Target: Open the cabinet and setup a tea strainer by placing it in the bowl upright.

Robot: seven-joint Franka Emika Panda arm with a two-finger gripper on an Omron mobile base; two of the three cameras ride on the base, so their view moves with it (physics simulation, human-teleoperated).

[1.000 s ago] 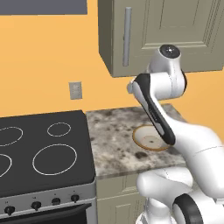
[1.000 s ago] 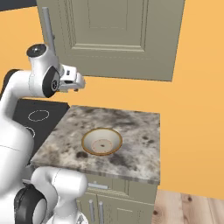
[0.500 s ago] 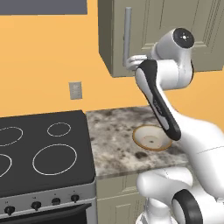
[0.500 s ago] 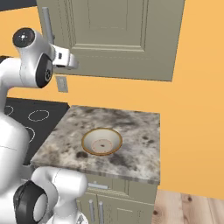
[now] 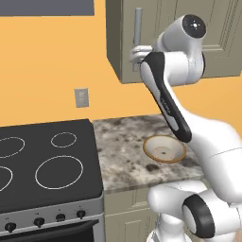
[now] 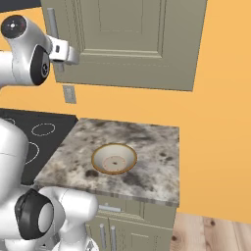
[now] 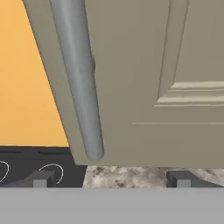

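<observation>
Grey-green, the cabinet [image 7: 175, 65] door faces you shut, its silver bar handle [image 7: 78, 83] close ahead of your gripper [image 7: 109, 178]. Your fingers [image 7: 40, 179] stand wide apart, holding nothing. The bowl [image 6: 114, 158] sits on the counter [image 6: 157, 147].

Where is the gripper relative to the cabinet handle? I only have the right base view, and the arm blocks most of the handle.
Observer: In the hand view the handle stands just ahead of the gripper, left of centre between the wide-open fingertips.
Operator: Is it gripped yet?
Observer: No. The hand view shows both fingertips clear of the bar, with its lower end above them.
Operator: Is the cabinet door open at all?
Observer: The left base view shows the cabinet door flush and closed, with the gripper up against the bar.
Operator: Anything in the bowl?
Observer: No. In the left base view the bowl lies empty on the counter.
</observation>
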